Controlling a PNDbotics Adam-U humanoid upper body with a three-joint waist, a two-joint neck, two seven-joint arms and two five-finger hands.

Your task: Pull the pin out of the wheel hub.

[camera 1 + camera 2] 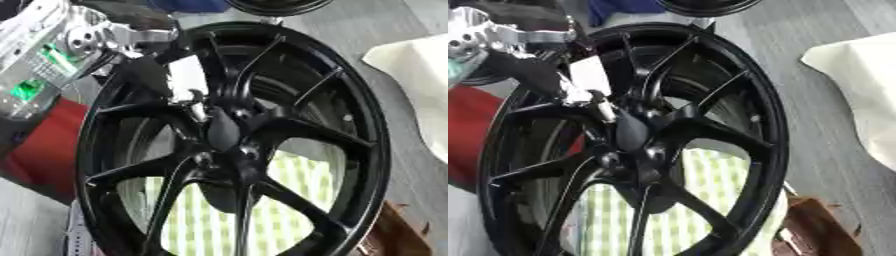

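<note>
A black multi-spoke wheel [350, 150] stands tilted and fills most of both views. Its hub [229, 155] lies at the middle where the spokes meet. My left arm comes in from the upper left with silver joints [83, 37]. My left hand [531, 70], black with a white part, reaches over the rim to just above the hub. A thin silvery piece [605, 111], which may be the pin, runs from the hand's tip down toward the hub. Blur hides how the hand meets it. My right hand shows in no view.
A white cloth-like bulk [416, 75] lies at the right on the grey floor. A red surface [48, 145] sits at the left behind the wheel. Green-and-white checked fabric [289, 215] shows through the spokes. A brown box [824, 230] is at the lower right. Another dark rim [276, 6] is at the top.
</note>
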